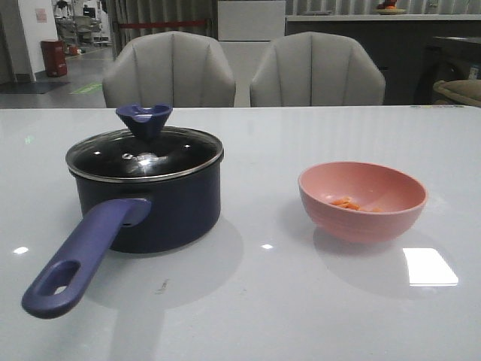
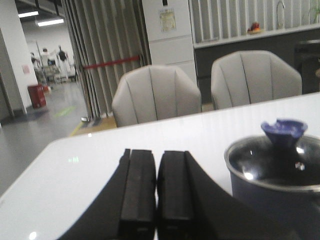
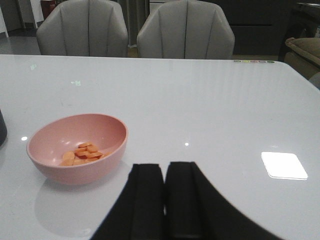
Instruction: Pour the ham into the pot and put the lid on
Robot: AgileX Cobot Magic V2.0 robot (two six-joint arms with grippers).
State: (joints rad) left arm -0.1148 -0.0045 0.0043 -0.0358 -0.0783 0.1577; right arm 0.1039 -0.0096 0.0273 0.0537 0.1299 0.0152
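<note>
The dark navy pot (image 1: 150,203) stands on the left of the white table, its purple-blue handle (image 1: 79,259) pointing to the near left. The glass lid (image 1: 143,154) with its dark blue knob (image 1: 143,120) sits on the pot. The ham (image 1: 347,203) lies as small orange bits in a pink bowl (image 1: 362,199) on the right. My left gripper (image 2: 157,155) is partly open and empty, to the left of the pot (image 2: 280,175). My right gripper (image 3: 165,167) is partly open and empty, to the right of the bowl (image 3: 77,147) with the ham (image 3: 82,152). Neither gripper shows in the front view.
Two grey chairs (image 1: 169,71) (image 1: 316,71) stand behind the table's far edge (image 1: 301,107). A bright light reflection (image 1: 428,267) lies on the table near the bowl.
</note>
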